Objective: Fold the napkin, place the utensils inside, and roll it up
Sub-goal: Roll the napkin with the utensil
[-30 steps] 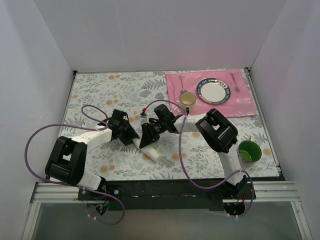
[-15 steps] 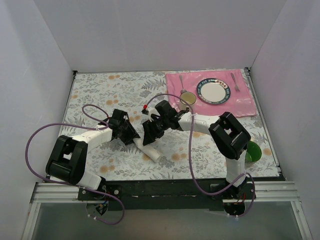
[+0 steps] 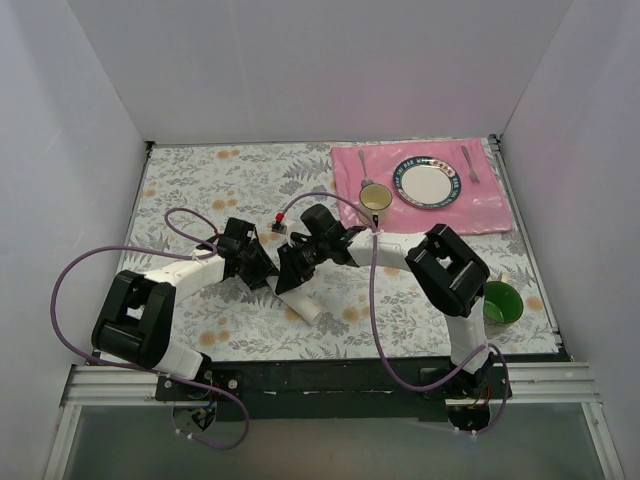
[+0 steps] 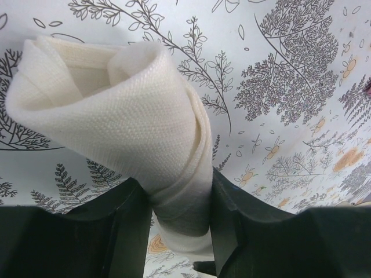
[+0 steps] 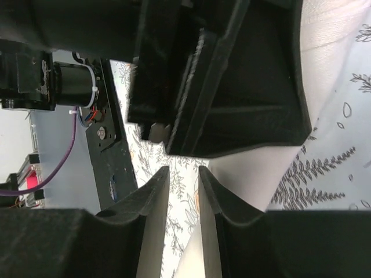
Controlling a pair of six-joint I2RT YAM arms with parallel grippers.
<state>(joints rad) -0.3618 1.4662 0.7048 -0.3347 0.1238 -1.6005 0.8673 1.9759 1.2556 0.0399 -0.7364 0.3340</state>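
Off-white cloth, the napkin [image 3: 306, 306], is seen rolled into a tight tube, well apart from the plate [image 3: 430, 184], to its left and nearer the arm bases. Its long axis is laid diagonally: one end is pointed toward the near edge, and the far end is covered by both grippers. The roll is clamped between the fingers of the left gripper [image 4: 177, 200]. The right gripper [image 5: 184, 214] is held close against the left one, its fingers parted by a narrow slit with nothing between them.

A pink placemat [image 3: 490, 212] is spread under the plate. A spoon [image 3: 365, 165] and a beige mug [image 3: 375, 200] are set left of the plate and a fork [image 3: 470, 163] right of it. A green cup [image 3: 497, 303] is set nearer than the plate, off the mat. The floral-printed surface [image 3: 200, 180] is enclosed by white walls [image 3: 300, 60].
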